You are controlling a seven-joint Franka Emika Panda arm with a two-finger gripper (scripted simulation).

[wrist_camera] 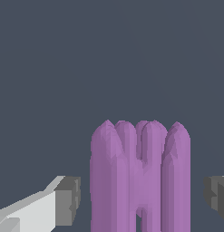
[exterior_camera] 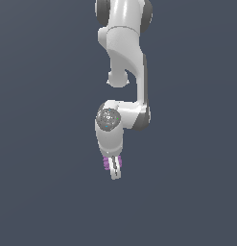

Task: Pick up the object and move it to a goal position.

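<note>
The object [wrist_camera: 140, 176], a purple block with ridged, bumpy sides, stands between my gripper's [wrist_camera: 143, 199] two fingers in the wrist view. A narrow gap shows on each side between the block and the grey pads [wrist_camera: 68, 199], so the gripper is open around it and not touching. In the exterior view the white arm reaches down from the top edge. Its gripper [exterior_camera: 114, 169] points downward, and only purple slivers of the object [exterior_camera: 106, 164] peek out on the exterior view's left and right of the fingers. The fingers hide the other parts of the block there.
A plain dark grey-blue surface [exterior_camera: 43, 192] fills both views around the arm. No other objects, containers or edges show.
</note>
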